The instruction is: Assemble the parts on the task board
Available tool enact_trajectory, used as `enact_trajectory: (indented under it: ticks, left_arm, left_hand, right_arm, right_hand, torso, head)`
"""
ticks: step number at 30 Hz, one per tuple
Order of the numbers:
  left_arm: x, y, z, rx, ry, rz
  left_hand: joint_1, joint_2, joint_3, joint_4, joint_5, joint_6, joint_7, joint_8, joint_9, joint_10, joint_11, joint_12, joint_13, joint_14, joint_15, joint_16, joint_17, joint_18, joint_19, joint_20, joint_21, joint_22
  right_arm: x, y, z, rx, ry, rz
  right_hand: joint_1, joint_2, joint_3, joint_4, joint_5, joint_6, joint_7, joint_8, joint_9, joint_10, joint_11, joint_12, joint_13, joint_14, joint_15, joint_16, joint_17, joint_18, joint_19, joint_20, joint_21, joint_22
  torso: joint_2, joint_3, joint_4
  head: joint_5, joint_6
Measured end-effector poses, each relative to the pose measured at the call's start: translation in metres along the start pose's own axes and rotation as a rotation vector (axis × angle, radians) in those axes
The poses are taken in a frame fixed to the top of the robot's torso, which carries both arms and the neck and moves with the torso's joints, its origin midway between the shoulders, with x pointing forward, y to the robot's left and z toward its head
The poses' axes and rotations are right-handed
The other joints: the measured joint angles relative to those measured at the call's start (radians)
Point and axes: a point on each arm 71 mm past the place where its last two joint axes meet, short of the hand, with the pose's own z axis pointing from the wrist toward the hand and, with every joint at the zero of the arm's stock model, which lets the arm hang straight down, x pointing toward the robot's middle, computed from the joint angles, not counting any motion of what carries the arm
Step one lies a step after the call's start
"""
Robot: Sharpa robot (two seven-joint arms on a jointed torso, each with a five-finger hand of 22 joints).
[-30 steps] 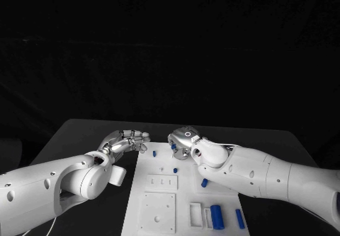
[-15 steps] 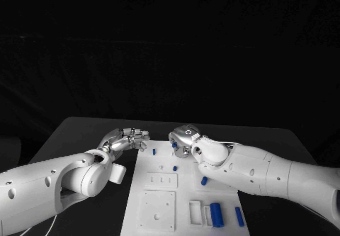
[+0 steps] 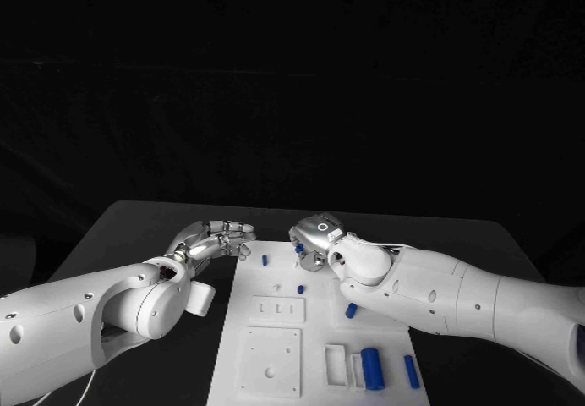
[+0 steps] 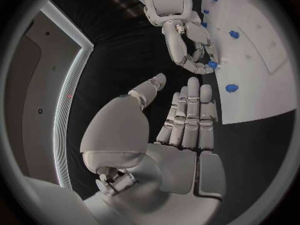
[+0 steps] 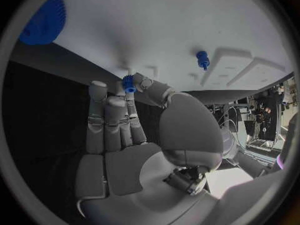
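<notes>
Pinching a small blue part (image 5: 129,83) at the task board (image 3: 275,338) edge, the right hand (image 3: 314,241) curls while the left hand (image 3: 220,239) hovers empty, fingers apart.

task board (image 3: 275,338) cut off at bottom edge, right hand (image 3: 319,241) covering part of its far edge

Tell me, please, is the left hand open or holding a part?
Open: the left hand has its fingers extended side by side with nothing between them.
</notes>
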Motion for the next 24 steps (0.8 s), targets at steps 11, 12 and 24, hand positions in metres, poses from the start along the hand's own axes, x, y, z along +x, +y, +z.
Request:
enact_trajectory:
  ticks: [11,12,24]
  left_arm:
    - [0.0005,0.0000,0.0002,0.000,0.001,0.000]
    - [0.0005,0.0000,0.0002,0.000,0.001,0.000]
    - [0.0005,0.0000,0.0004,0.000,0.001,0.000]
  left_hand:
    - [-0.004,-0.004,0.000,0.000,0.000,0.000,0.000,0.000,0.000,0.000,0.000,0.000,0.000,0.000,0.000,0.000,0.001,0.000,0.000,0.000,0.000,0.000]
    - [-0.004,-0.004,0.000,0.000,0.000,0.000,0.000,0.000,0.000,0.000,0.000,0.000,0.000,0.000,0.000,0.000,0.001,0.000,-0.001,0.001,0.000,0.000]
    - [-0.004,-0.004,0.000,0.000,0.000,0.000,0.000,0.000,0.000,0.002,0.002,0.000,0.000,0.000,0.000,0.000,0.001,0.000,0.003,-0.002,0.000,0.000]
  right_arm:
    - [0.0003,0.0001,0.0009,-0.001,0.007,-0.002]
    - [0.0006,0.0000,0.0013,-0.001,0.009,-0.002]
    - [0.0022,-0.0020,0.0023,0.003,0.018,-0.001]
  right_hand:
    - [0.007,-0.004,0.006,0.000,-0.001,-0.003,-0.001,0.001,0.000,0.002,-0.002,-0.004,0.001,-0.005,0.002,0.000,-0.002,0.000,0.000,0.000,0.000,0.001]
    - [0.007,-0.004,0.006,0.000,-0.001,-0.003,-0.001,0.001,0.000,0.002,-0.002,-0.004,0.001,-0.005,0.002,0.000,-0.003,0.000,0.000,0.000,0.000,0.001]
    - [-0.008,-0.027,-0.011,0.006,-0.001,-0.006,0.002,-0.002,0.001,0.008,-0.008,-0.004,0.008,-0.008,0.002,0.000,-0.009,0.001,-0.002,0.002,0.000,0.001]
  torso:
    - [0.002,-0.0007,-0.0004]
    - [0.002,-0.0008,-0.0005]
    - [0.003,-0.0015,0.0001]
  head:
    - [0.002,-0.001]
    - [0.002,-0.002]
    - [0.002,-0.006]
